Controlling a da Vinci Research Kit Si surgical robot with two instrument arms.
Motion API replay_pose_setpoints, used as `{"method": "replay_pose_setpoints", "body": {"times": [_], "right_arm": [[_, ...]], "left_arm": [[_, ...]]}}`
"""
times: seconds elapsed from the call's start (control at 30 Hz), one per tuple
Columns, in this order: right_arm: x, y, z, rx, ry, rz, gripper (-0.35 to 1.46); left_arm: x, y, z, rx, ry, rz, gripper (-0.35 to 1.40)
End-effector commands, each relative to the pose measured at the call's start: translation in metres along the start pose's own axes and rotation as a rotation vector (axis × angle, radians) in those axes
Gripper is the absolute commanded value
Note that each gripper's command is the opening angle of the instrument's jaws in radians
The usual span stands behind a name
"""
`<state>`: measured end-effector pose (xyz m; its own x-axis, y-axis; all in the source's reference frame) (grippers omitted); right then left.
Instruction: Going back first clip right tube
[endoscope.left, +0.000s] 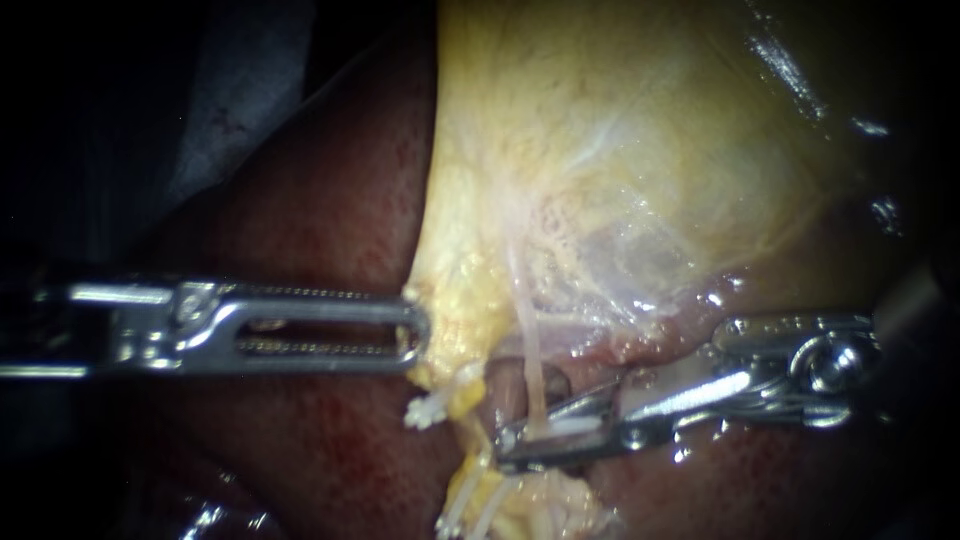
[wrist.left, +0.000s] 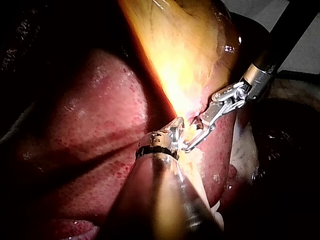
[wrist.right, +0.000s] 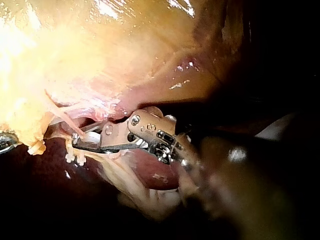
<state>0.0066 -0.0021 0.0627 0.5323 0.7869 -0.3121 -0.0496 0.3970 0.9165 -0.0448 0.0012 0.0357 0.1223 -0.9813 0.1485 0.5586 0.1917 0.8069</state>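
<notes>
Dark red, wet liver (endoscope.left: 330, 200) is the ground of all three views. Over it hangs the pale yellow gallbladder (endoscope.left: 620, 120), its fatty lower fringe drawn down to a ragged point. My left instrument (endoscope.left: 420, 330) comes in level from the left, its long windowed jaws lying together with the tip closed on that yellow fringe. The left wrist view shows the same tip sunk in the fat, where the endoscope shows it only meeting the edge. My right instrument (endoscope.left: 505, 445) reaches in low from the right, its jaws standing apart with a dark gap between them. Through that gap passes a thin pale tube (endoscope.left: 530, 345), running almost straight down from the gallbladder's underside. Still held in the jaws, inside the gap, is a small white clip (endoscope.left: 568, 426). Its long axis lies along the jaws, nearly level and rising a little toward the right, so it crosses the tube almost squarely. The right wrist view also shows clip and tube between the jaws. In the left wrist view the clip is hidden, and only that view shows the right instrument's dark shaft.
</notes>
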Motion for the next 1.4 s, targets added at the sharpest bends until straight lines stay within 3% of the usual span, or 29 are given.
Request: {"method": "replay_pose_setpoints", "body": {"times": [0.03,0.47,0.63,0.83,0.97,1.4], "right_arm": [[0.0,0.0,0.0,0.0,0.0,0.0,-0.35],[0.0,-0.0001,0.0,0.001,0.0,0.0,-0.34],[0.0001,-0.0002,0.0002,-0.004,0.009,0.007,0.17],[0.0008,-0.0006,0.0003,-0.012,0.05,-0.089,0.49],[0.0015,-0.0009,-0.0001,-0.003,0.08,-0.112,0.51],[0.0024,-0.0032,-0.0037,-0.005,0.092,-0.119,0.5]], "left_arm": [[0.0,0.0,0.0,0.001,0.0,0.0,-0.35],[0.0001,0.0,0.0,0.0,0.0,0.0,-0.35],[0.0001,0.0,0.0,0.0,0.0,0.0,-0.35],[0.0001,0.0,0.0,0.0,0.0,0.0,-0.35],[0.0001,0.0,0.0001,0.0,0.0,0.0,-0.35],[0.0001,0.0002,0.0003,0.0,-0.001,0.001,-0.35]]}}
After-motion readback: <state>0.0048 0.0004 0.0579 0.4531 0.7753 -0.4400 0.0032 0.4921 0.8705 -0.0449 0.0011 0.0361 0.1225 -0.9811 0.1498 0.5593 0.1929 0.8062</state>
